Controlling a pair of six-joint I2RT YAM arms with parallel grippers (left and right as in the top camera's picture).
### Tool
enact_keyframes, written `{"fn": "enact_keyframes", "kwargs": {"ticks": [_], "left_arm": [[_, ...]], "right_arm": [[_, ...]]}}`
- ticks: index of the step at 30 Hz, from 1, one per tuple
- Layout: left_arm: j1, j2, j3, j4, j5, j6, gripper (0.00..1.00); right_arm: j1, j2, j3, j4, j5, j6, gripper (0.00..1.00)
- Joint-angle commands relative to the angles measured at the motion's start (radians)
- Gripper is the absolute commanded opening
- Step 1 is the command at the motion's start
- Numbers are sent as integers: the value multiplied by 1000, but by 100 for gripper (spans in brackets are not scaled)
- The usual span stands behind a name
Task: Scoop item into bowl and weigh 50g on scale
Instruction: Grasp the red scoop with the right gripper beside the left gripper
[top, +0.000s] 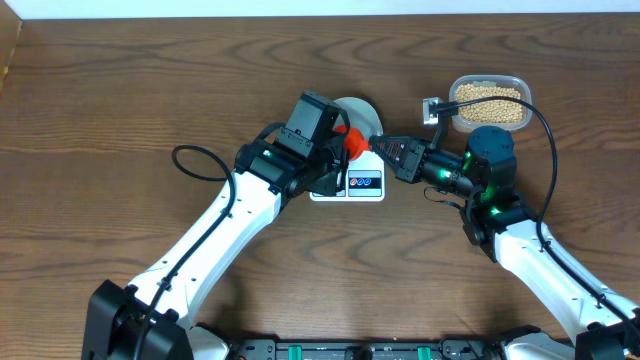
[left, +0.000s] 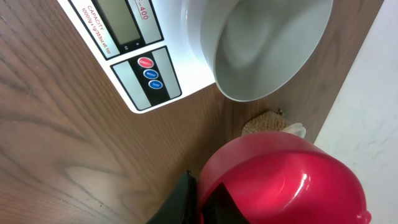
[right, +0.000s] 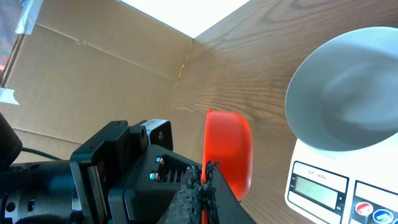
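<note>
The red scoop (top: 352, 143) is being gripped by the left tool (top: 338, 150) just beside the bowl (top: 362, 112) — the bowl is being carried on the scale (top: 365, 184). The right tool (top: 378, 146) is being pressed shut at the scoop's handle. The beans (top: 490, 103) are being contained in the clear tub (top: 512, 82) — well apart.

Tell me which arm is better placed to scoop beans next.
Probably the right arm: the bean tub lies beside it, while the left gripper, holding the red scoop, is over by the scale.

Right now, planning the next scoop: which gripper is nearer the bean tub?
Right. The right gripper is left of the tub; the left gripper farther left, by the scale.
</note>
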Motion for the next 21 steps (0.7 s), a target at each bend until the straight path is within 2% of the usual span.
{"fn": "enact_keyframes", "kwargs": {"ticks": [1,7,8,9,10,11,12,21], "left_arm": [[-3,-2,2,1,8,-9,7],[-3,-2,2,0,8,-9,7],[-3,-2,2,0,8,-9,16],[-3,-2,2,1,8,-9,34],[-3,-2,2,0,8,-9,62],[-3,-2,2,0,8,-9,77],[-3,-2,2,0,8,-9,87],[-3,-2,2,0,8,10,88]], "right_arm": [[14,9,16,0,6,-19,1],[14,8,16,-5,5,-19,1],[14,8,16,-8,7,-19,1],[14,9,16,-12,8,-21,1],[14,9,16,-14,8,-22,1],[14,8,16,-15,8,-23,1],[14,8,16,-15,7,-25,1],[14,8,16,-19,8,-29,1]]}}
